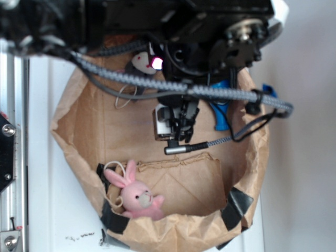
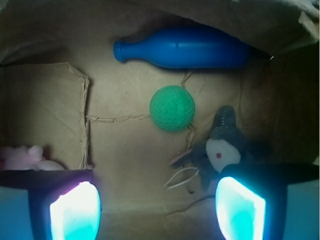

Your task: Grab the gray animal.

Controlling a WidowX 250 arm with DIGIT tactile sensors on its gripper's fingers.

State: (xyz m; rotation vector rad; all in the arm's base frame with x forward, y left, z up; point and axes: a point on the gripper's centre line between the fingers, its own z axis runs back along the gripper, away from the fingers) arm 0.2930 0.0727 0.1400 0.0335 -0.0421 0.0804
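Hovering with black gripper (image 2: 157, 205) spread open, empty | small gray plush animal (image 2: 222, 150) lying lower right of wrist frame, beside right fingertip | risking right finger landing on toy, pinching white string loop (image 2: 181, 178) only

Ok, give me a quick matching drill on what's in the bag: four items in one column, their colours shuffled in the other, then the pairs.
Items:
1. bottle
2. ball
3. bunny
4. animal with white face

Colours:
A. pink
B. gray
C. blue
D. green

Pairs: 1-C, 2-D, 3-A, 4-B
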